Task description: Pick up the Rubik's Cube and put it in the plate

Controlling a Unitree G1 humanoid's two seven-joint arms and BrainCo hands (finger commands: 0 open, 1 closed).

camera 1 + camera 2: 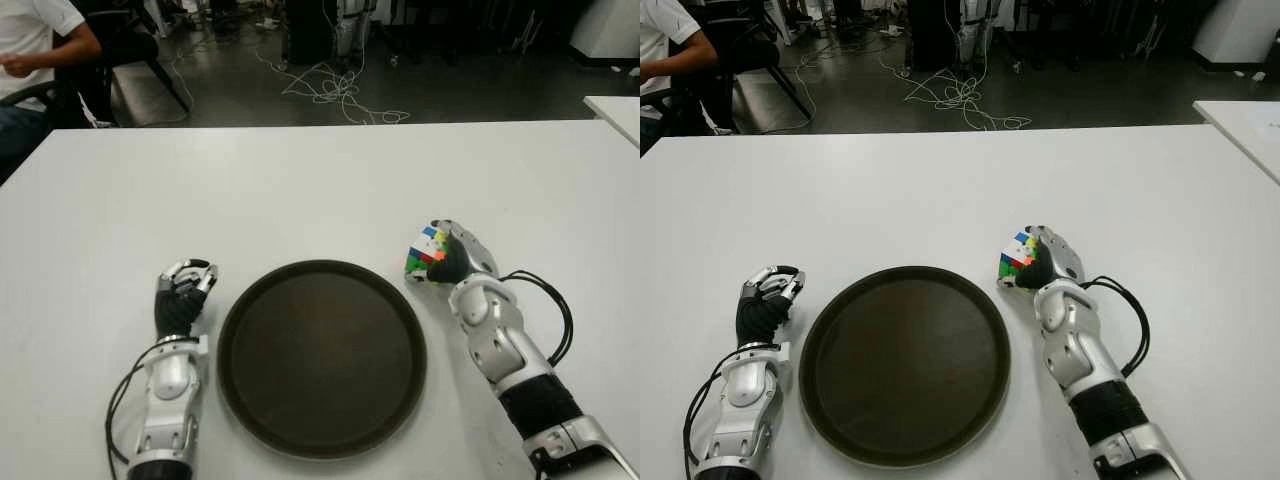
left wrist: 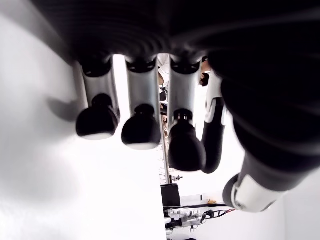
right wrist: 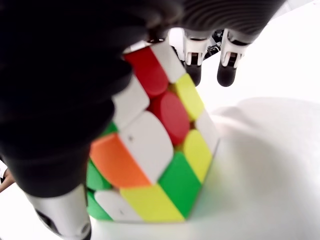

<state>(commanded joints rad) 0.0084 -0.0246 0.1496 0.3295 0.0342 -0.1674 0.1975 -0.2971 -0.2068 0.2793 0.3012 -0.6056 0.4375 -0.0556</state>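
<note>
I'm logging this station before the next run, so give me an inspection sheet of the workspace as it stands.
Surface: white table, bare apart from the job's things and the arms.
Job's things: Rubik's Cube just off the right rim of the plate; plate holds nothing.
Clutter: nothing seen on the table.
Hands: right hand wrapped around the cube, which seems to sit on the table; left hand left of the plate, fingers curled, holding nothing.
Cables: black wrist cables by each forearm; loose white cable on the floor.
Surroundings: seated person at far left; second table's corner at right.
</note>
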